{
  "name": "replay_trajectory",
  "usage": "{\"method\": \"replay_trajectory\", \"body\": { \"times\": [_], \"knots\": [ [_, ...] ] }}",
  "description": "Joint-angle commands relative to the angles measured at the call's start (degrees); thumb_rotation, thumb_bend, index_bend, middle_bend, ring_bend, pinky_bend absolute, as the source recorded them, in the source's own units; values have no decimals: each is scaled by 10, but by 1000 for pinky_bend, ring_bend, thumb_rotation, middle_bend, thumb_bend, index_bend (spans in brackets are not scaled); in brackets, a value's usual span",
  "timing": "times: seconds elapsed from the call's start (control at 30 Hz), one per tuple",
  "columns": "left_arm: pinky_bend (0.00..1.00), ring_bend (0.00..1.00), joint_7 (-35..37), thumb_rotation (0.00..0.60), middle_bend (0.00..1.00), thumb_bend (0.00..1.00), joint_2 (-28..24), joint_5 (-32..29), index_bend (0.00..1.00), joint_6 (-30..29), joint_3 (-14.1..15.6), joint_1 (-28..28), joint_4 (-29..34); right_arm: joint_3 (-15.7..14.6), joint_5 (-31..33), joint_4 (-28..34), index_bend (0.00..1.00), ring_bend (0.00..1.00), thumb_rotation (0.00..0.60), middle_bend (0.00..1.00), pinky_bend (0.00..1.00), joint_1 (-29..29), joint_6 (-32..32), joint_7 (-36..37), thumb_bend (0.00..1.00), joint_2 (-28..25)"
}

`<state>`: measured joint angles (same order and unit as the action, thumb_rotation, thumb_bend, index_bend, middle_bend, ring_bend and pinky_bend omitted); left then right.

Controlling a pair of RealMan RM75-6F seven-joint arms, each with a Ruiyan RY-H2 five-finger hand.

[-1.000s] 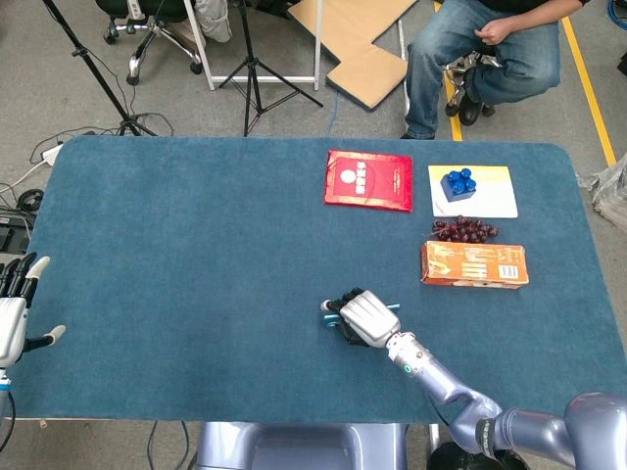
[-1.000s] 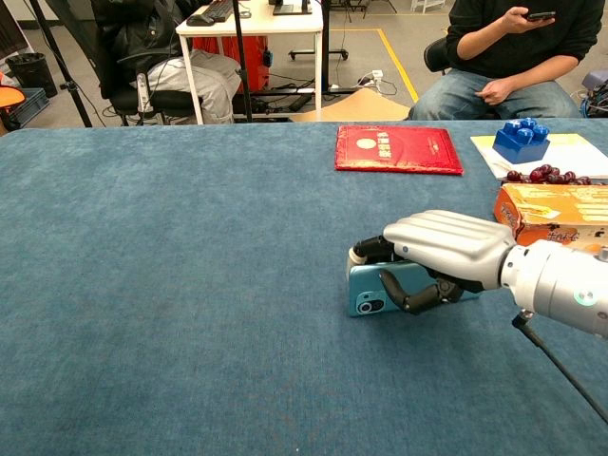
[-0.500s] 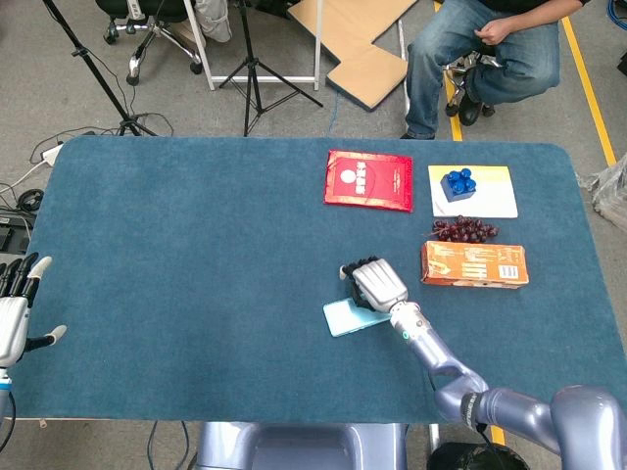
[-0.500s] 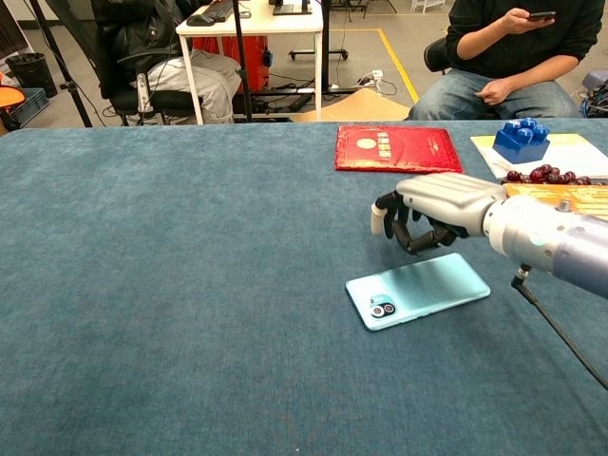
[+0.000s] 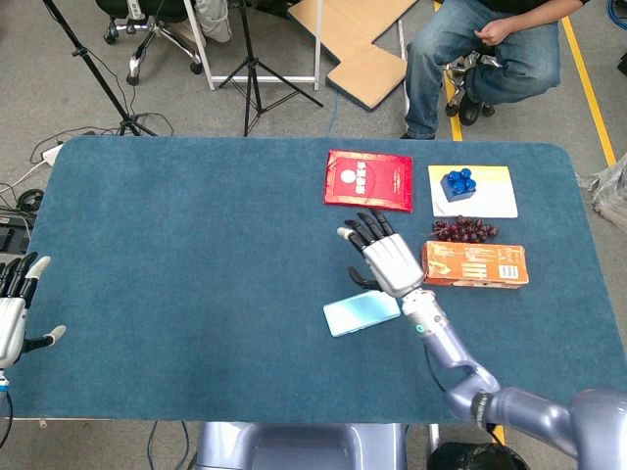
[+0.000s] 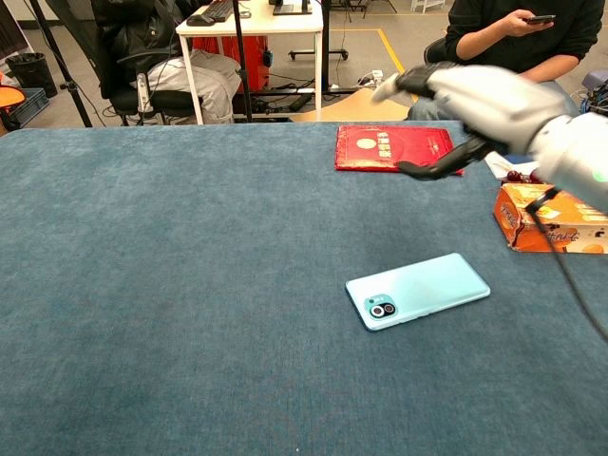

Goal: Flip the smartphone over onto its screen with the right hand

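The light blue smartphone [image 5: 361,312] [image 6: 418,290] lies flat on the blue table, its back and camera lens facing up. My right hand [image 5: 386,257] [image 6: 470,100] hovers well above and behind it, fingers spread, holding nothing and apart from the phone. My left hand [image 5: 14,308] hangs at the table's near left edge with fingers apart and nothing in it; the chest view does not show it.
An orange box [image 5: 474,264] [image 6: 555,218] lies right of the phone, with dark grapes [image 5: 464,230] behind it. A red booklet [image 5: 368,180] [image 6: 398,149] and a white board [image 5: 496,195] carrying a blue block [image 5: 458,184] sit further back. A person sits beyond the table.
My right hand let go of the phone, which dropped flat with its back up, then rose up and away while its fingers spread. The left hand stayed still.
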<state>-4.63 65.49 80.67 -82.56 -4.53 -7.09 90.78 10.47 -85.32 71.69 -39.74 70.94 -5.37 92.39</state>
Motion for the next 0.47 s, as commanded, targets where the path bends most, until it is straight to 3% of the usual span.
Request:
{"method": "replay_trajectory", "body": {
  "times": [0.03, 0.27, 0.47],
  "knots": [
    [0, 0, 3, 600, 0, 0, -2, 12, 0, -9, 4, 3, 3, -16, -17, 64, 84, 0, 600, 1, 0, 47, 48, -33, 0, -59],
    [0, 0, 14, 600, 0, 0, -7, 40, 0, -31, 13, 11, 6, -66, -10, 169, 22, 0, 600, 0, 0, 153, 129, -50, 0, -162],
    [0, 0, 27, 600, 0, 0, -14, 61, 0, -49, 17, 17, 12, -106, -17, 180, 22, 0, 600, 0, 0, 220, 183, -27, 0, -191]
  ]
}}
